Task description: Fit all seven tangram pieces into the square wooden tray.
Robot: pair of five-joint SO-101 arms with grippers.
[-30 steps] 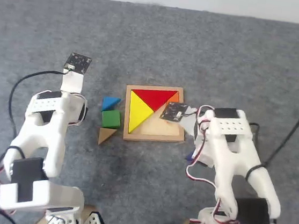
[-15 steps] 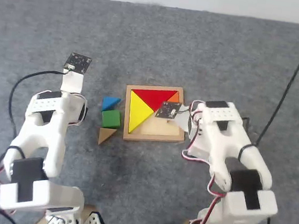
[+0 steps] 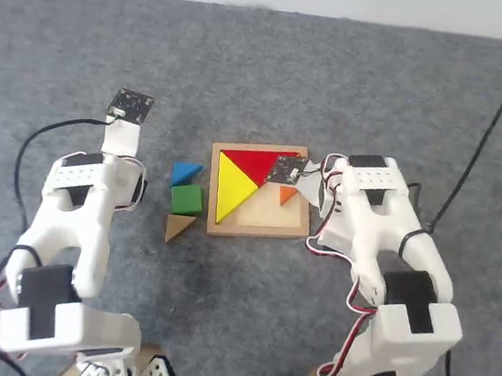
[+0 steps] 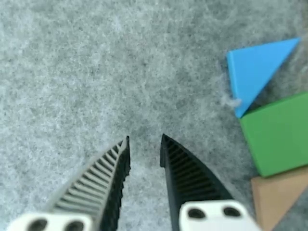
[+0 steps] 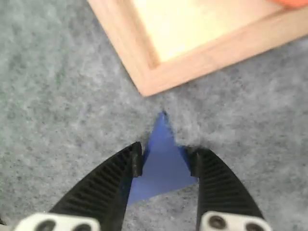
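Mat (image 3: 264, 72): grey, under everything.
Tray (image 3: 255, 233): sits between my two arms, partly filled, with bare wood showing in its near part.
Yellow triangle (image 3: 231, 188): in the tray, flat against the side nearest my left arm.
Red triangle (image 3: 256, 163): in the tray along the far side, meeting the yellow one.
My left gripper (image 4: 144, 139): fingers a narrow gap apart, holding nothing, over bare mat near the loose pieces.
My right gripper (image 5: 164, 151): closed to the width of the indigo piece, one finger against each side as far as I can tell, just off a tray corner.
Green square (image 3: 186, 201): on the mat beside the tray, between the two loose triangles.
Blue triangle (image 3: 183, 174): on the mat, just beyond the square.
Tan triangle (image 3: 177, 226): on the mat, just nearer than the square.
Indigo piece (image 5: 161, 166): flat on the mat between my right fingers, its tip near the tray corner.
Orange triangle (image 3: 286, 195): in the tray, below the red one.
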